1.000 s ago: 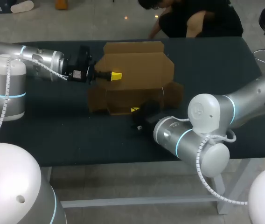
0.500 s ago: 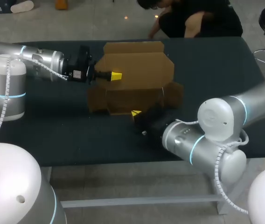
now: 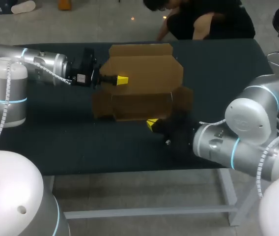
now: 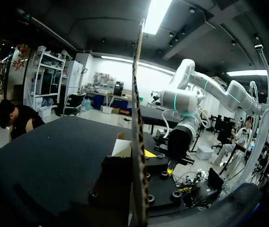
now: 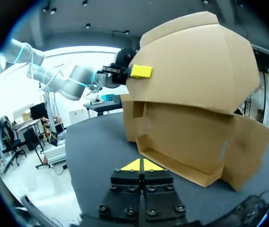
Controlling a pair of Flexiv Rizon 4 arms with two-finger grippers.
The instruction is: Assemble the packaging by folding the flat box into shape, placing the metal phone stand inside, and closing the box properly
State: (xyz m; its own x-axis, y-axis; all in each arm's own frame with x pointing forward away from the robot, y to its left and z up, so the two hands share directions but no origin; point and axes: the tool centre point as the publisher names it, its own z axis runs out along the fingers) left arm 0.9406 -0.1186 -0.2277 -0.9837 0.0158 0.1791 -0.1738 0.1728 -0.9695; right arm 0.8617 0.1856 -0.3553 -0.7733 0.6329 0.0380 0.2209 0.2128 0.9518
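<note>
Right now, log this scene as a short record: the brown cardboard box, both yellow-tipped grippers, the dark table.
box: brown cardboard box, partly folded, upper panel raised, not closed
left gripper: shut on the edge of the box's raised panel
right gripper: shut, empty, just short of the box's near wall, not touching it
table: dark table, the box rests on it

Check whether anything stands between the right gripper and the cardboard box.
Nothing visible does. The right gripper, fingers together, sits just short of the cardboard box, with only bare table between them. The left gripper holds the box by its raised flap, clear of that path.
</note>
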